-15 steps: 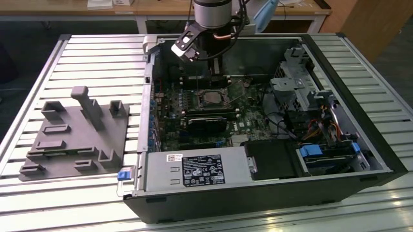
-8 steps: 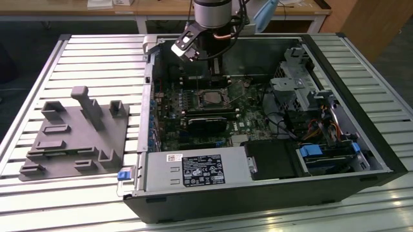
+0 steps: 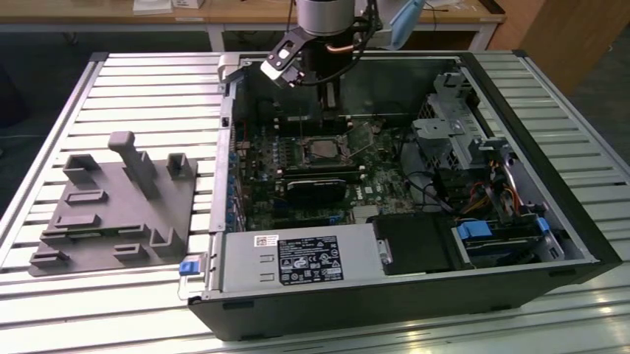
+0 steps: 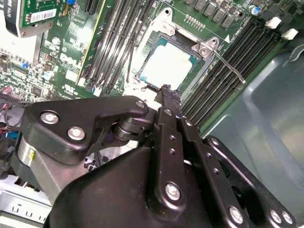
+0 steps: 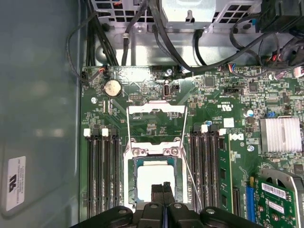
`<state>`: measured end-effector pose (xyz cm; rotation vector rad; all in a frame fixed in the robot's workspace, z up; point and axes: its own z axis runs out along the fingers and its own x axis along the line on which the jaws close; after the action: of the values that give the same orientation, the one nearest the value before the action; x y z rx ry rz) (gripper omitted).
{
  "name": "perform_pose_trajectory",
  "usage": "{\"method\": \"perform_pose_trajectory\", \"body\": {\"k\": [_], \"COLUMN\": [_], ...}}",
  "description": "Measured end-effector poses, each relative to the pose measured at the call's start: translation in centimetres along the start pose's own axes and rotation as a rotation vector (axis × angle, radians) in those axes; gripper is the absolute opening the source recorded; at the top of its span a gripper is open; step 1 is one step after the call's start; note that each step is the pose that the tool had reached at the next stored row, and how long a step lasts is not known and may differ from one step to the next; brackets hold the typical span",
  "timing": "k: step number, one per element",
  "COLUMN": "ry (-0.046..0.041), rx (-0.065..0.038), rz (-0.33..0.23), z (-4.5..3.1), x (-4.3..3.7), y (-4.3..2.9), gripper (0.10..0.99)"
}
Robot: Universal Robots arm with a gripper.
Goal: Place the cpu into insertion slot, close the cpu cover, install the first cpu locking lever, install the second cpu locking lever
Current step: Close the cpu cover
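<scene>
While over seated cpu (image 5: 147, 176), tool (image 5: 163, 186) closed

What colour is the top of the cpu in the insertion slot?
Silvery-grey; the cpu shows best in the second wrist view.

cpu (image 5: 149, 176): one edge hidden behind fingers (image 5: 157, 192) | arm (image 3: 325, 15): cut off at exterior view's top edge

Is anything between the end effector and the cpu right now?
Nothing visible does. In the first wrist view the end effector, fingers shut, points at the cpu with only open air between. The cpu cover stands open and leaves the chip's silvery top bare.
</scene>
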<state>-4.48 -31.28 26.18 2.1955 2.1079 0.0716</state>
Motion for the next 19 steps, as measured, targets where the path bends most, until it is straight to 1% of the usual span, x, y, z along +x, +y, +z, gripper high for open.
{"method": "perform_pose_trajectory", "body": {"k": [5,8,15,19], "ry": [0.0002,0.0,0.0,-0.0001], "rx": [0.0,0.0,0.0,0.0], "rz": [0.0,0.0,0.001,0.001], "z": [-0.02,0.01,0.16,0.28], "x": [0.0,0.02,0.1,0.17], "y": [0.01,0.32,1.73,2.99], "gripper": [0.106,0.106,0.106,0.106]}}
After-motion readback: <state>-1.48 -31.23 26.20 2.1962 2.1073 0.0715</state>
